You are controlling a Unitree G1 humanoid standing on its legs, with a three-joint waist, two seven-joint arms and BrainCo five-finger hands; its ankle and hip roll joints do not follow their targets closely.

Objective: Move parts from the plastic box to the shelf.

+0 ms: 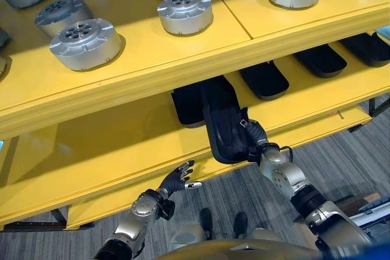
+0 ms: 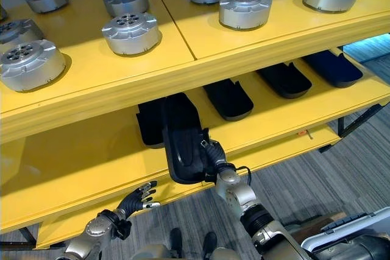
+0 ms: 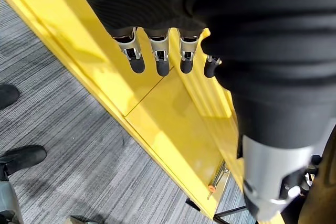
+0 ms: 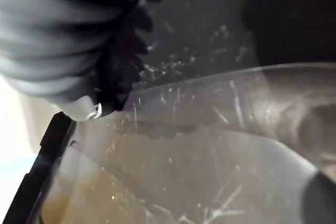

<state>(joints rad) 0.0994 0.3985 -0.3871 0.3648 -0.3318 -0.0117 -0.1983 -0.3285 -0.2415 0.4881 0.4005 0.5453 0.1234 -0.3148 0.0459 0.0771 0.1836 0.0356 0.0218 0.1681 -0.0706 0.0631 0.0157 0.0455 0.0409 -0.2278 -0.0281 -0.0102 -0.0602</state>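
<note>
So the right hand point(image 1: 253, 141) has its fingers wrapped on the long black plastic part point(image 1: 220, 120), sliding it onto the yellow shelf point(image 1: 122, 144) beside the others, while the left hand point(image 1: 177, 179) hangs open, empty.

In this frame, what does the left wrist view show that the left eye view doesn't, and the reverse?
Left wrist view alone: the left hand's straight fingers from close up, and a small orange-tipped pin at the shelf's far corner. Left eye view alone: silver round parts on the upper shelf, black parts in a row on the lower one, and the right hand against another black part at the lower shelf's front. Both: yellow shelf edge and grey carpet.
</note>
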